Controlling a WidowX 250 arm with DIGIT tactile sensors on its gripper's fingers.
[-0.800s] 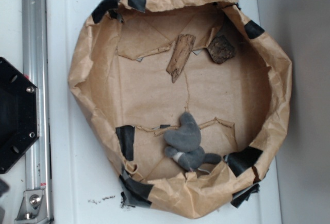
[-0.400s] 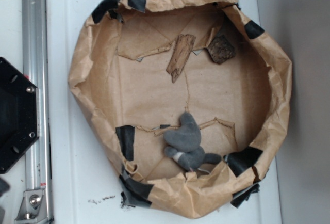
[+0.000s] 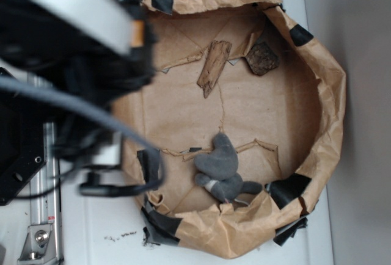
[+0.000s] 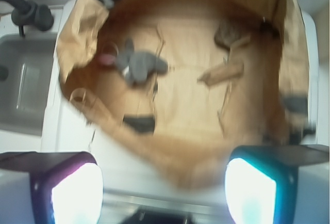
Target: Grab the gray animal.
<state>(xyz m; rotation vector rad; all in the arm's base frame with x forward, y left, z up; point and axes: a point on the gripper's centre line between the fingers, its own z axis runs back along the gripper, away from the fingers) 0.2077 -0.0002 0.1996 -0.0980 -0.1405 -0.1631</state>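
1. End effector (image 4: 164,180): jaws stand wide apart and empty, poised above the near rim of the paper basin (image 4: 170,157), outside it.
2. Gray animal (image 4: 135,64): lies on the basin floor, ahead and to the left in the wrist view, near the wall.
3. Long axis: roughly crosswise to the wrist view; the wood splinter (image 4: 223,73) lies well apart, to the right.

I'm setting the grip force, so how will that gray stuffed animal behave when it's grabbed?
The gray animal looks like soft plush, so it will probably squash rather than resist. It seems light for its size and may drag if nudged. Its stubby limbs probably flop. It lies flat on the paper liner, so rolling seems unlikely.
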